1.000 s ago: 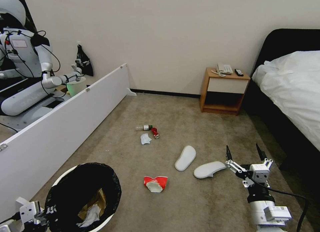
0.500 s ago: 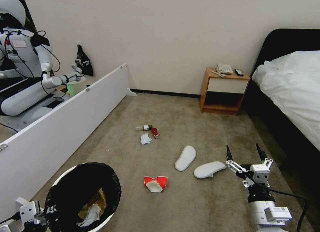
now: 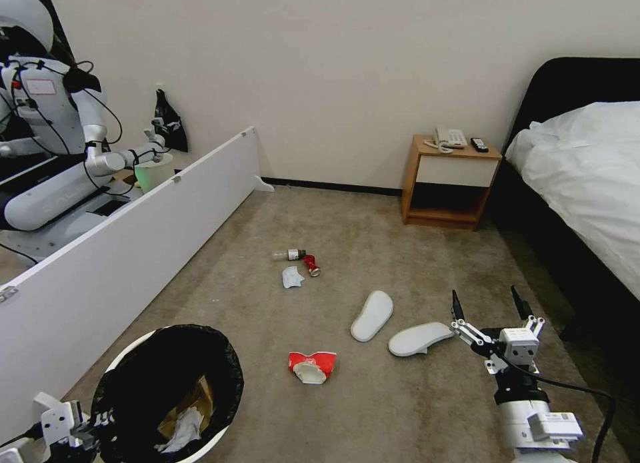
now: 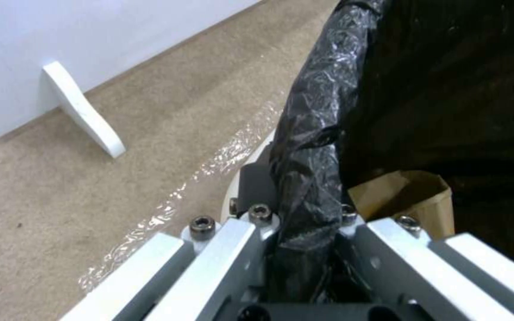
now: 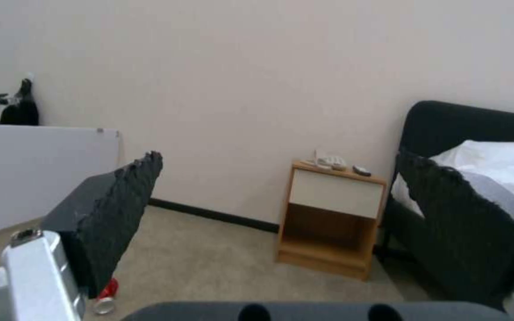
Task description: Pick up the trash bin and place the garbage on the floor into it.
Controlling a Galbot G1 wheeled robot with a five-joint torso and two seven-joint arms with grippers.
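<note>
Meanwhile, left gripper (image 4: 304,232) clamped on trash bin (image 3: 127,356) rim, right gripper (image 3: 488,302) spread; no legible labels.

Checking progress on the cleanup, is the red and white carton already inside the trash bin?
No, the red-white carton lies on the carpet beside the trash bin, between it and the slippers.

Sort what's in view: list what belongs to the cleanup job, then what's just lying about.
Job: trash bin clamped by left gripper; open right gripper; two slippers, carton, bottle, can, crumpled paper on floor.

Bystanders: nightstand, phone, bed, white panel.
</note>
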